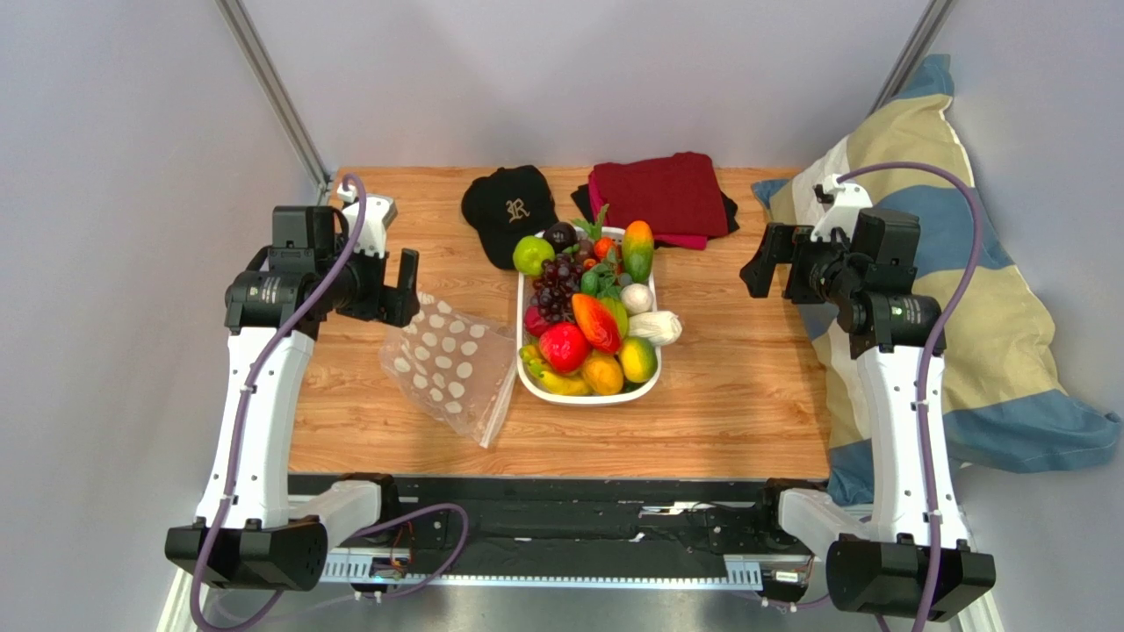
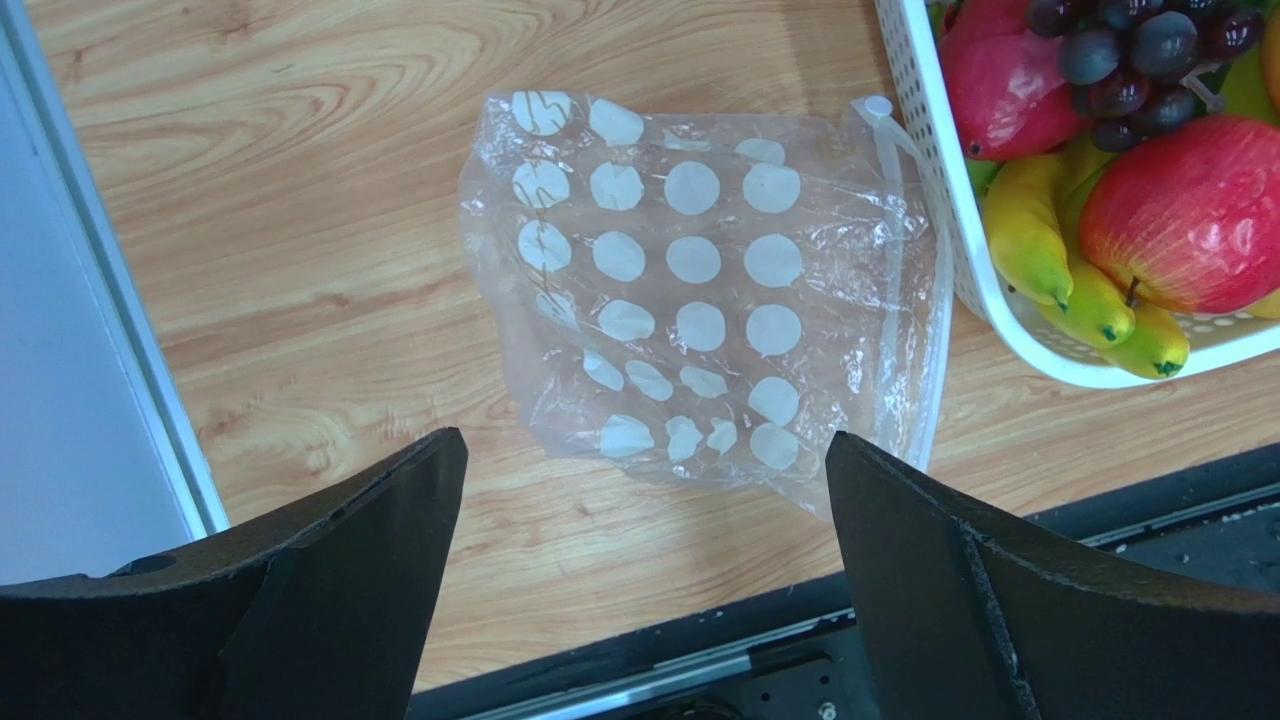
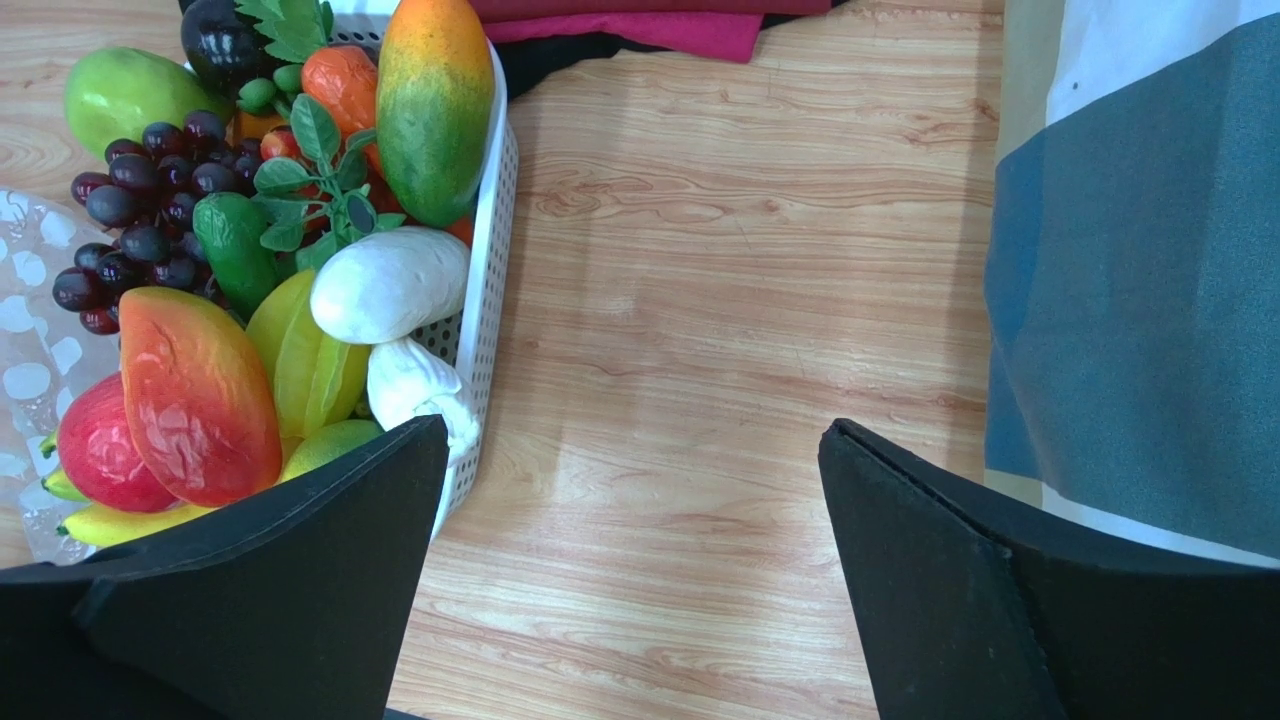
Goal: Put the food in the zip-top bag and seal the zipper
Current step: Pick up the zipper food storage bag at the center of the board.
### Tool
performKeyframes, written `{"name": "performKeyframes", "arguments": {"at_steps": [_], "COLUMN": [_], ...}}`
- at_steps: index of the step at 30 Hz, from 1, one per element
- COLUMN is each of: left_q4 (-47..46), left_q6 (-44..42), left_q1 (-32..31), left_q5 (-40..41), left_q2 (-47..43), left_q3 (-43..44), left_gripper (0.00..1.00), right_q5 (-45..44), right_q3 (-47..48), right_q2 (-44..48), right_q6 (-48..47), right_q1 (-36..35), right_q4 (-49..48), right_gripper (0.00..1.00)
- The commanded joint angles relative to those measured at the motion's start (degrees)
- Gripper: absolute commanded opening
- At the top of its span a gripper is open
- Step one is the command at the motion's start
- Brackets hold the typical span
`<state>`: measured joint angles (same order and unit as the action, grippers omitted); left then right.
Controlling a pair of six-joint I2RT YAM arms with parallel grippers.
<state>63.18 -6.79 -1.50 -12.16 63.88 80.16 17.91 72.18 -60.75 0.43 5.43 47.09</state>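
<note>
One zip-top bag (image 1: 449, 365) lies at nine o'clock of one white tray (image 1: 590, 394). The heaped food (image 1: 596, 323) includes one grape bunch (image 1: 560, 281), one red apple (image 1: 563, 346) and two white pieces (image 1: 656, 325). At twelve o'clock are one black cap (image 1: 508, 211) and three stacked cloths (image 1: 660, 191).

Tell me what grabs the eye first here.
The white tray sits mid-table, heaped with bright food. Just left of it, the dotted zip-top bag lies empty. Both hands hang open, holding nothing: left hand by the bag, right hand right of the tray.
</note>
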Motion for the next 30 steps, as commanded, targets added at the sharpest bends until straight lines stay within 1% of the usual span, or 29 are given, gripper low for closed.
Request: {"name": "performKeyframes", "arguments": {"at_steps": [1,3,5,8,13,17,20,21,23,24,27,30], "left_q4": [-0.86,-1.04,-1.91,-4.02,-9.12,-13.51,-20.00,-21.24,-24.57,-25.29,-26.79,-27.49], "left_q6": [-2.79,-4.02,-5.86,-7.10,-7.10,-5.96,-3.15,-2.71,-2.27,-2.53,-5.50,-10.43], "left_q1": [-0.17,-0.61,-2.18,-6.58,-9.57,-12.11,-14.23,-16.85,-19.50,-22.12,-25.47,-26.89], "left_q5": [-2.16,-5.75,-6.90,-5.42,-6.64,-8.92,-11.21,-10.69,-8.33,-7.36,-4.72,-2.87], "left_q2": [0.37,-0.07,-1.29,-2.70,-2.36,-0.16,-0.59,-0.94,-2.08,-2.26,-2.53,-2.44], "left_q3": [-0.62,-1.93,-4.64,-8.42,-13.88,-18.10,-21.96,-23.11,-26.09,-26.98,-29.27,-31.20], "left_gripper": [0.99,0.99,0.99,0.99,0.99,0.99,0.99,0.99,0.99,0.99,0.98,0.98], "right_q5": [0.80,0.81,0.72,0.90,2.04,2.30,2.48,2.39,2.13,1.95,1.42,1.25], "right_q3": [-0.38,-0.64,-1.17,-1.78,-2.31,-2.66,-2.66,-2.49,-2.05,-1.52,-1.08,-1.17], "right_q2": [1.07,0.90,0.55,0.20,-0.51,-0.60,-0.77,-0.77,-1.04,-1.30,-1.48,-1.65], "right_q6": [0.63,0.54,0.37,0.54,1.42,1.60,1.42,1.16,0.80,0.46,0.10,0.10], "right_q1": [0.19,0.19,0.19,0.19,0.19,0.19,0.19,0.19,0.19,0.19,0.19,0.19], "right_q4": [-2.53,-2.71,-2.79,-2.97,-2.97,-3.06,-3.06,-2.88,-2.53,-2.18,-1.74,-1.65], "right_gripper": [1.00,1.00,1.00,1.00,1.00,1.00,1.00,1.00,1.00,1.00,1.00,1.00]}}
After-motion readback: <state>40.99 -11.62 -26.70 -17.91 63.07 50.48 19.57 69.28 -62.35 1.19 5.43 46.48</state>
